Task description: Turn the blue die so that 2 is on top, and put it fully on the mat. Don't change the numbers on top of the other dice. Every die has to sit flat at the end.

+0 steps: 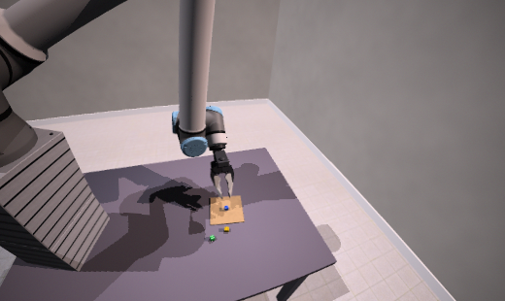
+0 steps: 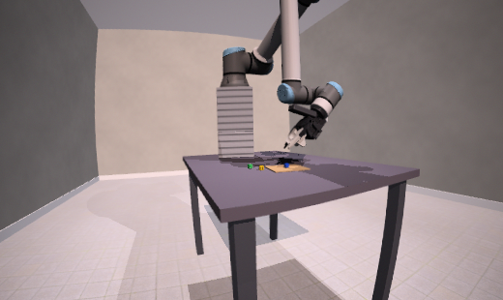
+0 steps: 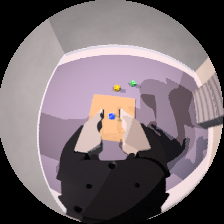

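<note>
The blue die (image 1: pixel 225 208) lies on the tan mat (image 1: pixel 228 217), inside its edges; its top number is too small to read. It also shows in the exterior view (image 2: pixel 286 165) and in the wrist view (image 3: pixel 112 116), framed between my fingertips but well below them. My gripper (image 1: pixel 225 194) hangs above the mat's far edge, tilted, with fingers a narrow gap apart and nothing between them. In the side view the gripper (image 2: pixel 291 143) is clearly above the table.
A yellow die (image 1: pixel 226 228) and a green die (image 1: pixel 212 238) lie on the purple table just off the mat's near edge. The ribbed robot pedestal (image 1: pixel 39 204) stands at the table's left end. The table's edges fall off to a tiled floor.
</note>
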Robot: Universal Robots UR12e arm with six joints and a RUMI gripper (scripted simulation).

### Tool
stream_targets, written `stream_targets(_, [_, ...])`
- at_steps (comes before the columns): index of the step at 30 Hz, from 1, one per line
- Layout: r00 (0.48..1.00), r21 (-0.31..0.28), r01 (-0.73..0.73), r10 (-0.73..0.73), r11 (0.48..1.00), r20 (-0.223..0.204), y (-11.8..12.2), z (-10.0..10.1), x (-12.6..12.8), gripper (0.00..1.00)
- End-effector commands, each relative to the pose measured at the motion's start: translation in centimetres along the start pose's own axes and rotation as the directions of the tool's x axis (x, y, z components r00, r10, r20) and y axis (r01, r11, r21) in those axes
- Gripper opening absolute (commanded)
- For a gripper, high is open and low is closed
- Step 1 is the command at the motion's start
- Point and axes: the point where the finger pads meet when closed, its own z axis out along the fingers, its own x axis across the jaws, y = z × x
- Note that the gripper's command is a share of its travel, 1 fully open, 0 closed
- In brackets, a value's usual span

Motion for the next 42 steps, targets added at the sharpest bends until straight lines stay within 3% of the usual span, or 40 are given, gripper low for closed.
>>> stream_targets(1, [1.000,0.000,-0.001,0.001,1.000,0.001,0.0,0.0,0.0,0.18])
stream_targets(16, [1.000,0.000,-0.001,0.001,1.000,0.001,0.6,0.6,0.0,0.18])
stream_targets(42, [1.000,0.000,-0.001,0.001,1.000,0.001,3.6,3.6,-0.1,0.18])
